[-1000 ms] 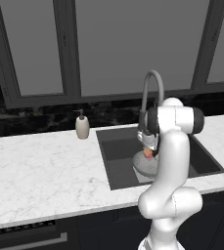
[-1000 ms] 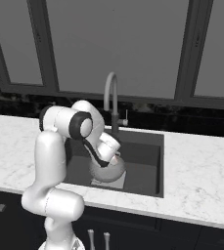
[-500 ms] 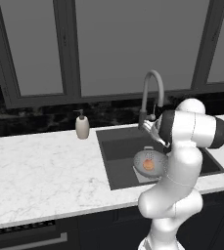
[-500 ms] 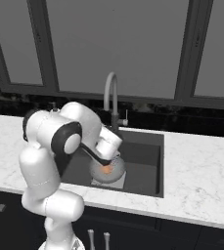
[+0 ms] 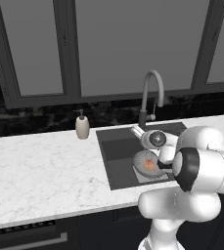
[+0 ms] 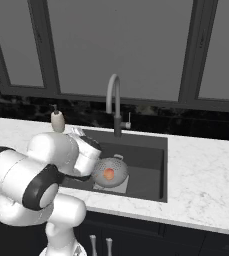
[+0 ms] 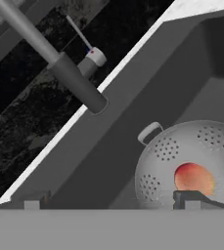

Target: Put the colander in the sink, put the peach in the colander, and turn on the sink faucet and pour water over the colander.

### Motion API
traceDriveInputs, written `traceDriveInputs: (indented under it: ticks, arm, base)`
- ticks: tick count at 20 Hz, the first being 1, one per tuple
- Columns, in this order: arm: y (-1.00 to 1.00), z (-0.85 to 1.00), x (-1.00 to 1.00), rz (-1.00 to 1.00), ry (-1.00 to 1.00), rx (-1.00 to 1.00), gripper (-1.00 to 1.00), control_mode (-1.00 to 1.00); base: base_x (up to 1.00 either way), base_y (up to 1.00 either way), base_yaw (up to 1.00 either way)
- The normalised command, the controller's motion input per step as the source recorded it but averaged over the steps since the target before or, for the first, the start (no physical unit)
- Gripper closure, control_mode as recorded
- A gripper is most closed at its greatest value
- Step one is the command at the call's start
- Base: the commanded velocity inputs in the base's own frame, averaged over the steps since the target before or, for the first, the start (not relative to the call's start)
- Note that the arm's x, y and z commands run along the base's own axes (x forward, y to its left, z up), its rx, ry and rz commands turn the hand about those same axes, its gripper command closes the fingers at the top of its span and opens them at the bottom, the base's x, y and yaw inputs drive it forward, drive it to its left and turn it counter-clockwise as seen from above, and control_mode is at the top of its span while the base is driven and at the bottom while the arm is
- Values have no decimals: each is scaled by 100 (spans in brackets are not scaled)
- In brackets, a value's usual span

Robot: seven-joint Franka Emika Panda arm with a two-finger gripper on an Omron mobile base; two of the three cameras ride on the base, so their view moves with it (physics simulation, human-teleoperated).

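The light-grey colander [image 5: 144, 161] [image 6: 111, 172] [image 7: 182, 161] sits on the floor of the dark sink [image 5: 114, 146] [image 6: 146, 160] [image 7: 182, 83]. The orange-red peach [image 5: 149, 165] [image 6: 108, 174] [image 7: 193, 177] lies inside it. At the sink's back rim stands the sink faucet [image 5: 149, 93] [image 6: 114, 100] [image 7: 77, 83], its thin lever [image 7: 79, 33] beside the base. No water runs. My gripper [image 5: 137, 131] [image 6: 77, 132] [image 7: 112, 201] is open and holds nothing. It hovers above the sink's left part, beside the colander, and looks toward the faucet's base.
A beige soap dispenser [image 5: 82, 126] [image 6: 57, 120] stands on the white marble counter [image 5: 40, 171] [image 6: 206, 175] left of the sink. Dark windows and a black backsplash close off the back. My bent arm hangs over the sink's front edge.
The hand has risen from over the colander and turned toward the faucet's base, while the elbow swung out to the side. The peach stays in the colander.
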Motion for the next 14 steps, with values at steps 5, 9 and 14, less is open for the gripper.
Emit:
traceDriveInputs:
  ticks: [5, 9, 14]
  arm:
    - [54, 100, -62, 12, 6, 0, -100, -100]
    - [27, 100, -32, 17, 26, 0, -100, -100]
    - [29, 100, -33, 14, 35, 0, -100, -100]
  base:
    - [0, 0, 0]
    - [0, 0, 0]
    - [0, 0, 0]
